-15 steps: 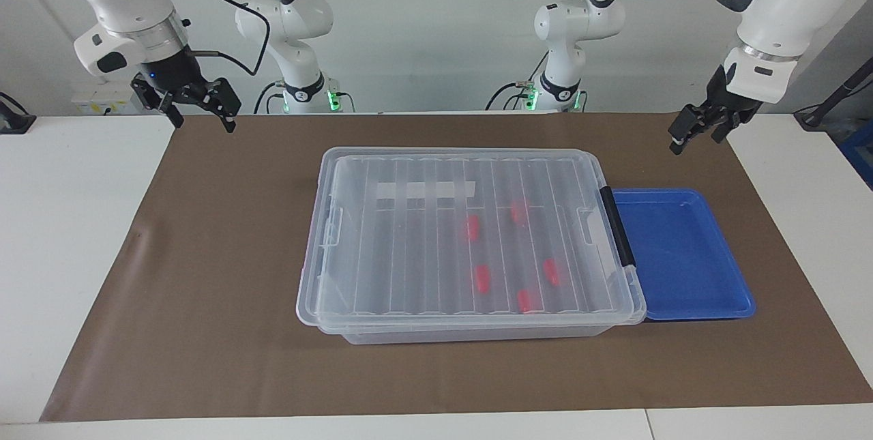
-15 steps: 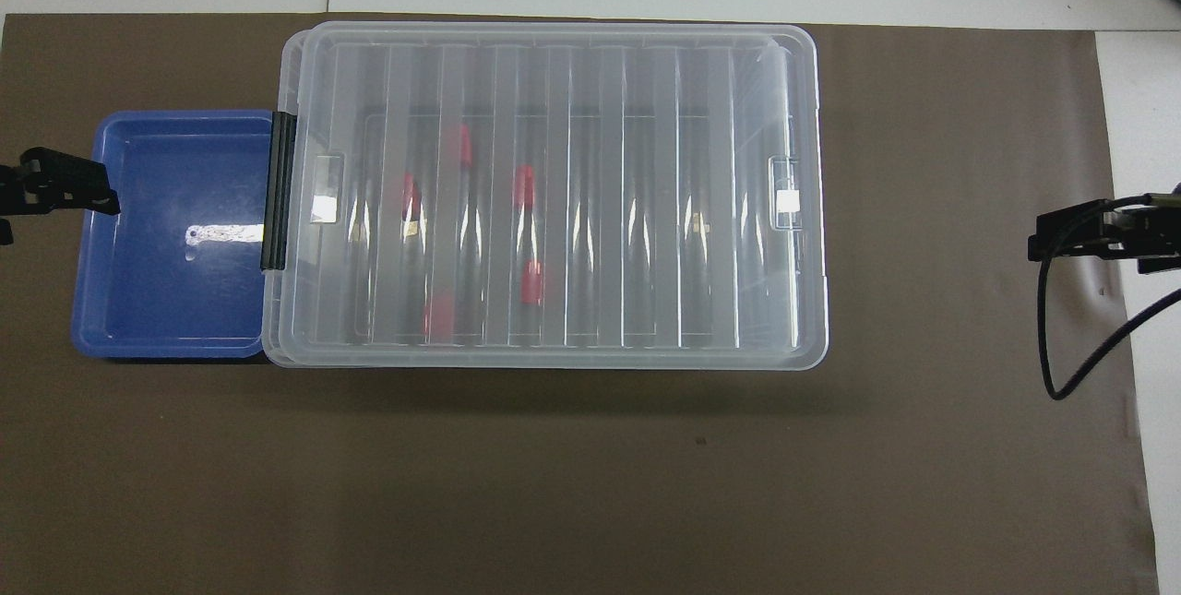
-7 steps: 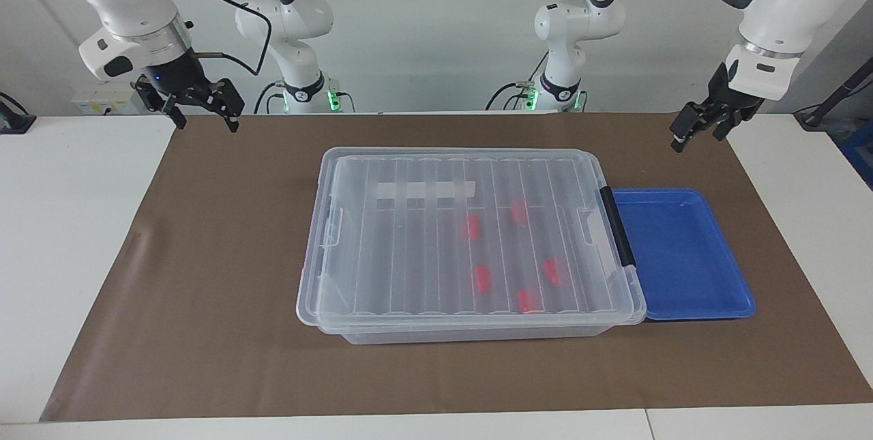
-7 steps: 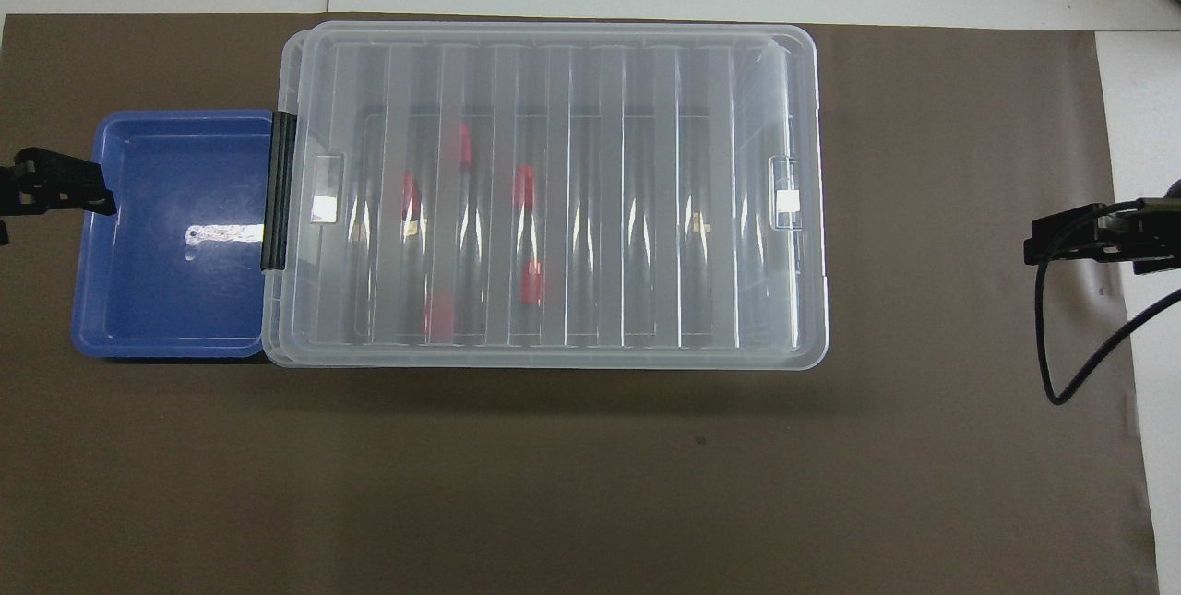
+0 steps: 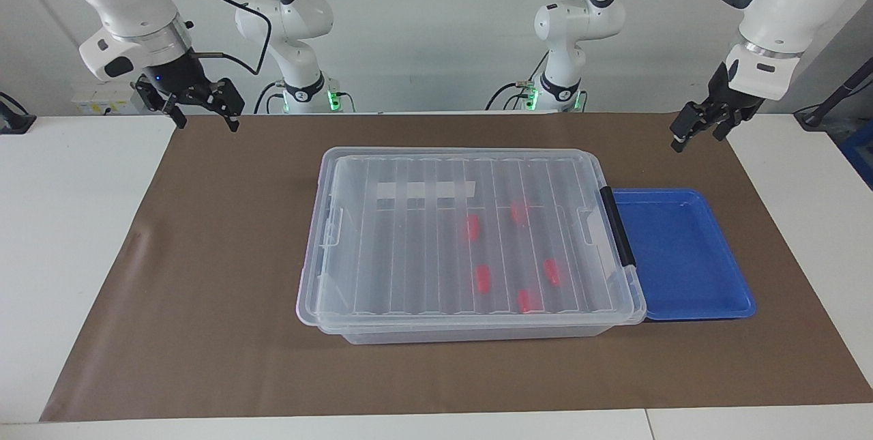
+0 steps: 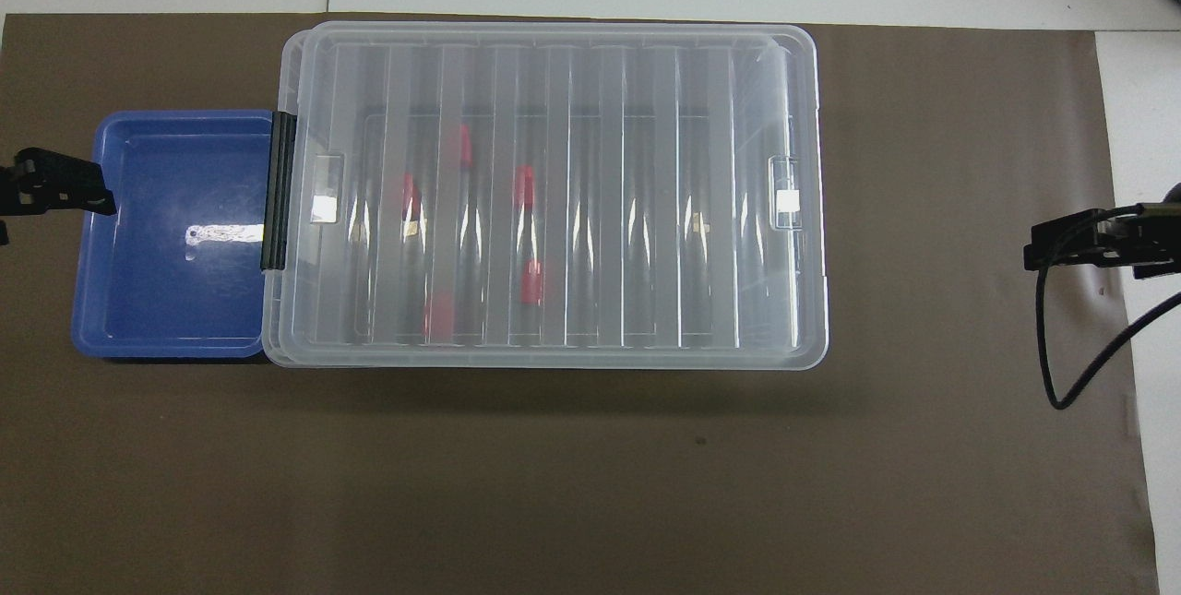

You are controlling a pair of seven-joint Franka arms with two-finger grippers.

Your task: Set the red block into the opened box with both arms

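- Right gripper (image 5: 204, 111) and left gripper (image 5: 697, 132) hang over the mat's two ends, jaws open, empty.
- Box (image 5: 382, 249), clear, mid-desk, ribbed lid (image 6: 600, 189) on.
- Red blocks (image 5: 483, 277) inside: five small bright pieces, outlines blurred through the lid.

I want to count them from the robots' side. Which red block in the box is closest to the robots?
The red block highest in the facing view, lying under the clear lid toward the box's black handle. The other four lie farther from the robots.
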